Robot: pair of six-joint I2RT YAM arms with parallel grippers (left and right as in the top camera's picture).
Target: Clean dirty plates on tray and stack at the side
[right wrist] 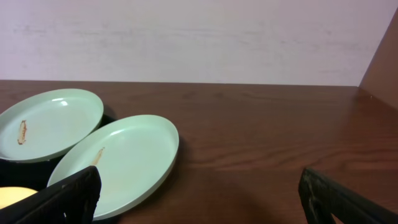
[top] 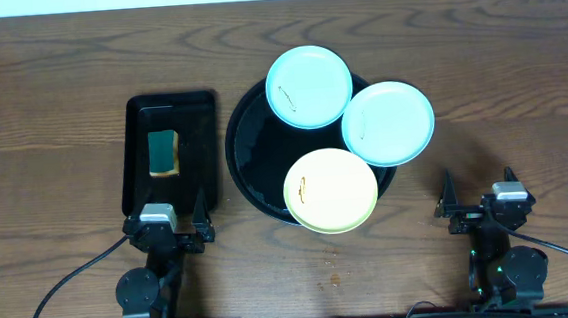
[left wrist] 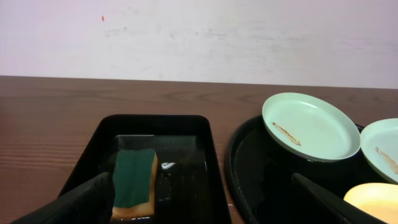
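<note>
Three plates rest on the round black tray [top: 255, 171], all overlapping its rim. One pale blue plate [top: 308, 86] lies at the back, another pale blue plate [top: 388, 123] at the right, and a pale yellow plate [top: 330, 190] at the front. Each carries a thin brown smear. My left gripper [top: 166, 223] stands open at the near end of the rectangular tray, holding nothing. My right gripper [top: 478, 201] stands open over bare wood to the right of the plates. In the left wrist view the back blue plate [left wrist: 311, 126] sits ahead on the right. The right wrist view shows both blue plates [right wrist: 121, 162] to the left.
A small rectangular black tray [top: 170, 150] left of the round one holds a sponge [top: 164, 153] with a green top and yellow base, seen also in the left wrist view as the sponge [left wrist: 134, 182]. Cables run along the table's front edge behind both arms.
</note>
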